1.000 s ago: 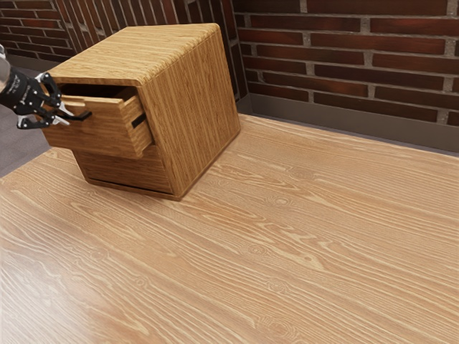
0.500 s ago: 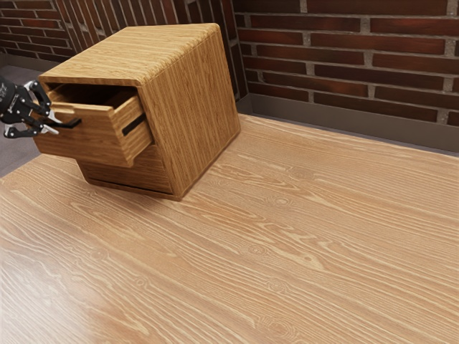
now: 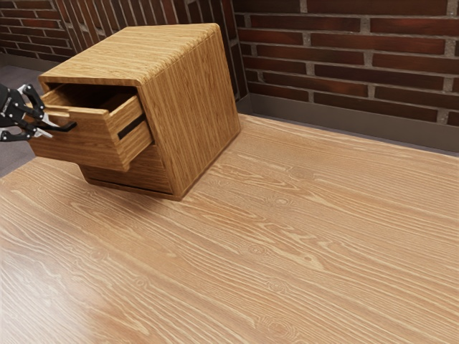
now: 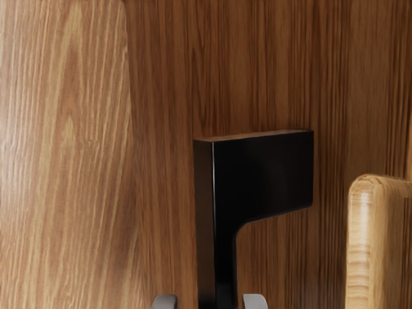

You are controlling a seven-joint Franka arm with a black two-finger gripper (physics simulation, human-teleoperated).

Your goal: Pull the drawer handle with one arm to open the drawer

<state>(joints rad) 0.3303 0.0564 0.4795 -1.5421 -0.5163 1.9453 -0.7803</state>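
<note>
A wooden cabinet (image 3: 193,93) stands on the table at the back left of the exterior view. Its top drawer (image 3: 79,140) is pulled partly out toward the exterior view's left, showing a dark gap behind its front. My black gripper (image 3: 39,120) is at the left edge of that view, shut on the drawer's black handle (image 3: 63,127). In the wrist view the black handle (image 4: 257,170) stands out from the drawer front (image 4: 77,161), and my grey fingertips (image 4: 165,301) flank its stem on both sides.
A lower drawer (image 3: 125,172) sits flush in the cabinet under the open one. The wooden table (image 3: 287,244) stretches to the right and front. A brick wall (image 3: 358,50) runs behind it. Grey floor (image 3: 14,147) lies past the table's left edge.
My gripper has moved toward the exterior view's left with the handle in it. The top drawer has slid further out of the cabinet.
</note>
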